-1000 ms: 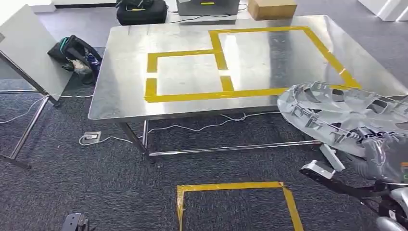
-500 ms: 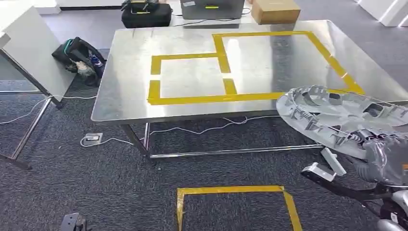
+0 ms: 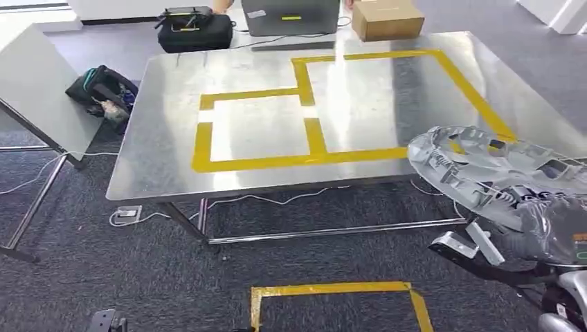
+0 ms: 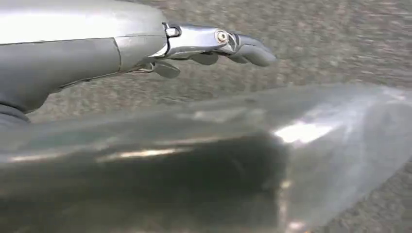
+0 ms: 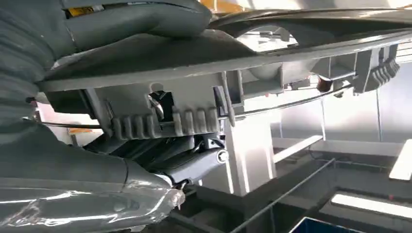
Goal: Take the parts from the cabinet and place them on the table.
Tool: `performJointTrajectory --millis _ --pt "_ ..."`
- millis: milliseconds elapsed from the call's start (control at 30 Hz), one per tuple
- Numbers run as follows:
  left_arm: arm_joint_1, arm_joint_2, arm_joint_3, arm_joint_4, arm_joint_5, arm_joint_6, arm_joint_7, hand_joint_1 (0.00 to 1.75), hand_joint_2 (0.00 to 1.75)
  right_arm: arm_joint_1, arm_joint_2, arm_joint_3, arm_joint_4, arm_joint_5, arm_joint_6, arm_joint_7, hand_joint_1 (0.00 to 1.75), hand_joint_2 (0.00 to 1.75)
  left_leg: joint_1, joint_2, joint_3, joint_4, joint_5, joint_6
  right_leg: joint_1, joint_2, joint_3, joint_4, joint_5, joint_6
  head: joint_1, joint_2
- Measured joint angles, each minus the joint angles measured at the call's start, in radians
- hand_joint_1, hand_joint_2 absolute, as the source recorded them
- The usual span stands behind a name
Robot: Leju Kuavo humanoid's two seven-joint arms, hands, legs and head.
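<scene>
A silver wheel cover [image 3: 495, 173] is held by the right hand [image 3: 554, 228] at the lower right of the head view, tilted, its far rim over the near right corner of the steel table [image 3: 173, 149] w/o touching it; in the right wrist view the cover's rim [image 5: 233, 63] is clamped betw. the thick thumb [image 5: 145, 19] above and the darker fingers [image 5: 189, 167] beneath, among its ribbed clips. Yellow tape rectangles [image 3: 304, 128] are marked on the tabletop; another tape outline [image 3: 332, 290] is seen on the carpet. The left hand [image 4: 209, 46] is seen over grey carpet, nothing in it, fingers extended and slightly curled, close together. A black bag [image 3: 194, 31], a cardboard box [image 3: 387, 19] and a backpack [image 3: 100, 90] are seen beyond and beside the table.
</scene>
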Motion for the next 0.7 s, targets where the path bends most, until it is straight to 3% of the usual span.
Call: performJointTrajectory --millis 33,67,100,133,167,200,233,267,300,367,400,433,467,500,533,567,600,667,700 --pt "0.005 0.004 0.002 0.000 -0.005 -0.001 0.001 0.00 0.00 -0.006 0.000 0.001 0.002 0.000 0.002 0.000 1.75 1.75 -0.014 -0.003 0.001 -0.066 0.117 0.014 0.003 0.001 0.028 -0.008 -0.011 0.006 0.008 -0.001" --pt "0.009 0.002 0.003 0.000 -0.013 -0.003 0.007 0.00 0.00 -0.006 0.000 0.002 0.001 0.000 0.004 0.000 1.75 1.75 -0.026 -0.004 0.019 -0.110 0.125 0.016 0.004 0.010 0.050 -0.035 -0.026 0.010 0.006 0.000" --pt "0.010 0.001 0.010 0.000 -0.016 -0.003 0.009 0.00 0.00 -0.006 0.000 0.002 -0.001 0.001 0.005 0.000 1.75 1.75 -0.027 -0.008 0.046 -0.128 0.110 0.016 0.008 0.010 0.091 -0.083 -0.036 0.008 0.003 0.000" --pt "0.009 -0.001 0.018 -0.001 -0.022 -0.003 0.010 0.00 0.00 0.000 0.000 0.001 -0.003 0.000 0.005 0.000 1.75 1.75 -0.021 -0.007 0.070 -0.148 0.089 0.008 0.010 0.010 0.132 -0.076 -0.002 0.013 0.002 0.000" --pt "0.003 -0.003 0.019 -0.001 -0.030 -0.005 0.011 0.00 0.00 -0.007 -0.002 0.000 -0.006 0.000 0.008 0.001 1.75 1.75 -0.021 -0.009 0.096 -0.148 0.083 0.005 0.015 0.013 0.136 -0.055 0.020 0.021 0.005 -0.001" --pt "0.000 -0.006 0.020 -0.002 -0.031 -0.006 0.013 0.00 0.00 -0.008 -0.002 0.001 -0.006 -0.001 0.010 0.002 1.75 1.75 -0.013 -0.011 0.120 -0.155 0.105 0.010 0.012 0.008 0.104 0.014 0.028 0.024 0.008 0.000" --pt "-0.001 -0.008 0.021 -0.002 -0.034 -0.006 0.015 0.00 0.00 -0.007 -0.002 0.001 -0.006 0.000 0.012 0.002 1.75 1.75 -0.013 -0.006 0.141 -0.152 0.103 0.015 0.012 -0.003 0.064 0.109 0.036 0.029 0.010 0.000" --pt "-0.002 -0.009 0.023 -0.002 -0.037 -0.006 0.016 0.00 0.00 -0.006 -0.002 0.001 -0.006 0.000 0.013 0.002 1.75 1.75 -0.013 -0.004 0.155 -0.152 0.091 0.022 0.013 -0.004 0.008 0.189 0.014 0.031 0.011 0.000" --pt "-0.003 -0.011 0.026 -0.002 -0.042 -0.006 0.017 0.00 0.00 -0.006 -0.002 0.001 -0.006 0.000 0.014 0.002 1.75 1.75 -0.013 -0.004 0.170 -0.153 0.078 0.026 0.013 -0.005 -0.042 0.240 -0.038 0.033 0.011 0.000" --pt "-0.002 -0.016 0.027 -0.002 -0.047 -0.003 0.018 0.00 0.00 -0.006 -0.002 0.001 -0.006 0.000 0.015 0.002 1.75 1.75 -0.012 -0.006 0.203 -0.156 0.050 0.028 0.013 -0.005 -0.109 0.260 -0.164 0.035 0.013 0.000" --pt "-0.003 -0.018 0.029 -0.002 -0.047 -0.003 0.018 0.00 0.00 -0.005 -0.002 0.001 -0.006 0.000 0.016 0.002 1.75 1.75 -0.010 -0.010 0.217 -0.153 0.035 0.026 0.011 -0.005 -0.135 0.235 -0.180 0.037 0.014 0.000" --pt "-0.002 -0.020 0.032 -0.002 -0.047 -0.003 0.018 0.00 0.00 -0.003 -0.002 0.001 -0.006 0.000 0.016 0.002 1.75 1.75 -0.008 -0.013 0.228 -0.148 0.022 0.022 0.008 -0.005 -0.150 0.189 -0.149 0.042 0.014 0.000" --pt "-0.001 -0.022 0.034 -0.002 -0.047 -0.003 0.018 0.00 0.00 -0.002 -0.002 0.001 -0.006 0.000 0.016 0.002 1.75 1.75 -0.005 -0.017 0.236 -0.143 0.010 0.018 0.004 -0.005 -0.155 0.127 -0.074 0.047 0.014 0.000" --pt "-0.001 -0.023 0.035 -0.002 -0.048 -0.003 0.018 0.00 0.00 -0.002 -0.002 0.001 -0.006 0.000 0.016 0.002 1.75 1.75 -0.002 -0.019 0.243 -0.135 -0.002 0.011 -0.002 -0.006 -0.156 0.058 0.028 0.055 0.015 0.000" --pt "0.003 -0.021 0.038 -0.002 -0.048 -0.003 0.018 0.00 0.00 -0.001 -0.002 0.001 -0.005 0.000 0.016 0.002 1.75 1.75 -0.007 -0.023 0.247 -0.132 -0.013 0.000 -0.002 -0.015 -0.155 0.048 0.131 0.068 0.014 0.000" --pt "0.003 -0.019 0.042 -0.003 -0.047 -0.001 0.018 0.00 0.00 -0.004 -0.001 0.002 -0.005 0.000 0.017 0.003 1.75 1.75 -0.008 -0.025 0.245 -0.112 -0.017 -0.002 0.002 -0.014 -0.156 0.038 0.103 0.039 0.019 0.000" --pt "0.002 -0.019 0.042 -0.003 -0.047 -0.001 0.018 0.00 0.00 -0.002 -0.002 0.002 -0.007 0.001 0.018 0.003 1.75 1.75 -0.008 -0.024 0.237 -0.112 -0.023 -0.001 0.002 -0.009 -0.151 0.048 0.126 0.027 0.015 0.000" --pt "0.003 -0.019 0.042 -0.003 -0.048 -0.001 0.018 0.00 0.00 -0.001 -0.002 0.002 -0.006 0.000 0.018 0.004 1.75 1.75 -0.008 -0.024 0.236 -0.112 -0.029 -0.004 0.002 -0.008 -0.158 0.052 0.123 0.023 0.015 0.000" --pt "0.003 -0.017 0.043 -0.003 -0.048 -0.001 0.018 0.00 0.00 -0.001 -0.002 0.002 -0.006 0.000 0.018 0.004 1.75 1.75 -0.006 -0.020 0.230 -0.105 -0.033 -0.013 -0.001 -0.007 -0.156 0.052 0.124 0.021 0.018 0.000"
